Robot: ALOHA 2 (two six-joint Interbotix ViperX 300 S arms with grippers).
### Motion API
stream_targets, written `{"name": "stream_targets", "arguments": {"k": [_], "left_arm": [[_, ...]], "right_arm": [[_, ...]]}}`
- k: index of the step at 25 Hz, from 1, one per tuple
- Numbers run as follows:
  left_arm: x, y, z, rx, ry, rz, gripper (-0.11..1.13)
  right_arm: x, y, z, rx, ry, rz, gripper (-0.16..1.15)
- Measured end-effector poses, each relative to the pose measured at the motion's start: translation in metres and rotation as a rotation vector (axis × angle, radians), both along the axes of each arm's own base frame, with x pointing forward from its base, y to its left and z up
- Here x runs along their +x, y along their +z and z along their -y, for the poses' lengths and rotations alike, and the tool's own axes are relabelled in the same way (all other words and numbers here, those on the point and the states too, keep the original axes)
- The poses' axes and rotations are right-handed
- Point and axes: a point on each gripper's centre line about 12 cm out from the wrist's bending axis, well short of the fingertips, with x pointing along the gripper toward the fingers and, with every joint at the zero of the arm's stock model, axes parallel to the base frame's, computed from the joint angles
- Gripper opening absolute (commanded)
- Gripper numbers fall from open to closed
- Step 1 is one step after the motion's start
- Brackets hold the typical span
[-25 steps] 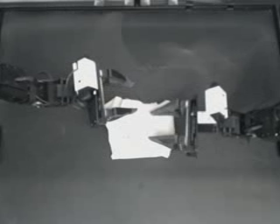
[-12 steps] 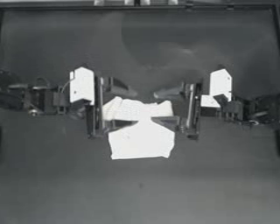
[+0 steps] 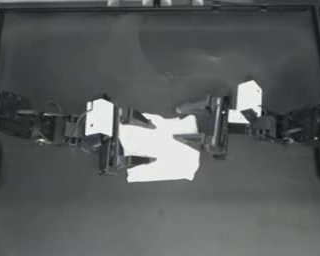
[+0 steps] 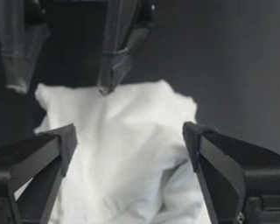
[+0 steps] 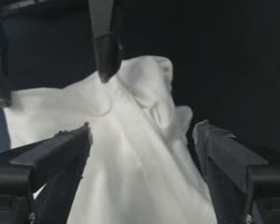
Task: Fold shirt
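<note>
Shirt: the plain white soft-cloth T-shirt [image 3: 159, 150] lies bunched in a compact folded heap mid-table, between both arms.
Left gripper [image 3: 137, 140]: at the heap's left edge, jaws spread wide, holding nothing.
Right gripper [image 3: 191, 123]: at its right edge, likewise wide open and empty.
Surface: dark flat table [image 3: 163, 215] all around.

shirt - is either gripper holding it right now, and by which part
Neither. The left gripper and right gripper flank the folded shirt, both open, with the cloth lying between their jaws, unclamped.
</note>
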Motion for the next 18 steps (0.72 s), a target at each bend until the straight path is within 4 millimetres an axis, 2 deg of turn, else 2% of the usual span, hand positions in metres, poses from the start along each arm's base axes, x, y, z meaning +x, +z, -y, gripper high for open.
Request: {"name": "stream_targets", "arguments": {"k": [10, 18], "left_arm": [[-0.014, -0.018, 0.007, -0.033, 0.009, -0.058, 1.01], [-0.022, -0.042, 0.013, -0.068, 0.019, -0.104, 1.01]], "right_arm": [[0.000, -0.019, 0.004, 0.002, -0.010, 0.004, 0.98], [0.001, -0.034, 0.004, 0.011, -0.012, -0.008, 0.98]]}}
